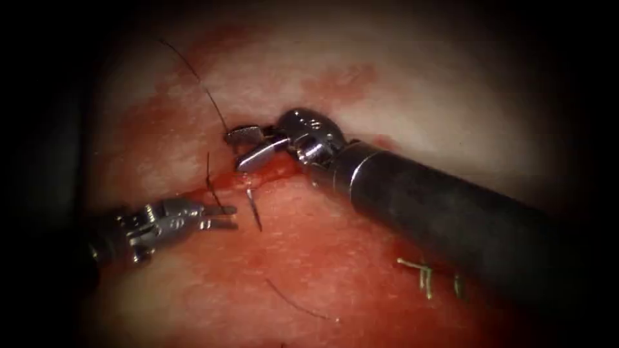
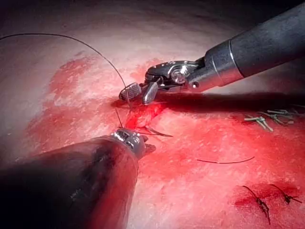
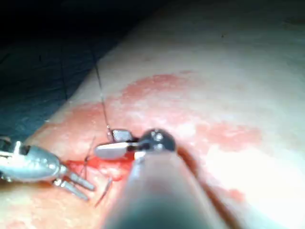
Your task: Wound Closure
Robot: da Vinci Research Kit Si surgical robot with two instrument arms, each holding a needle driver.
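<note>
The cut [image 1: 271, 169] in the tissue [image 1: 400, 84] is wet with red fluid. My right tool [image 1: 250, 145] reaches over it from the right, jaws open right at the cut with nothing clamped. The long dark thread [image 1: 193, 74] runs from beside its upper jaw up to the far left. The needle [image 1: 254, 209] is in the tissue; a short straight length sticks out on the near, left side of the cut. My left tool [image 1: 223, 216] hovers just left of that point with its jaws open and empty. A short thread strand [image 1: 209, 177] stands above them. The same needle [image 2: 158, 133] lies beside the left tool [image 2: 138, 141].
A loose cut piece of thread [image 1: 296, 306] lies on the near tissue. Pale green thread ends [image 1: 422, 274] sit beneath the right shaft [image 1: 451, 219]. Two finished dark stitches [image 2: 259, 204] lie farther along the tissue. Red fluid stains the surface around the cut.
</note>
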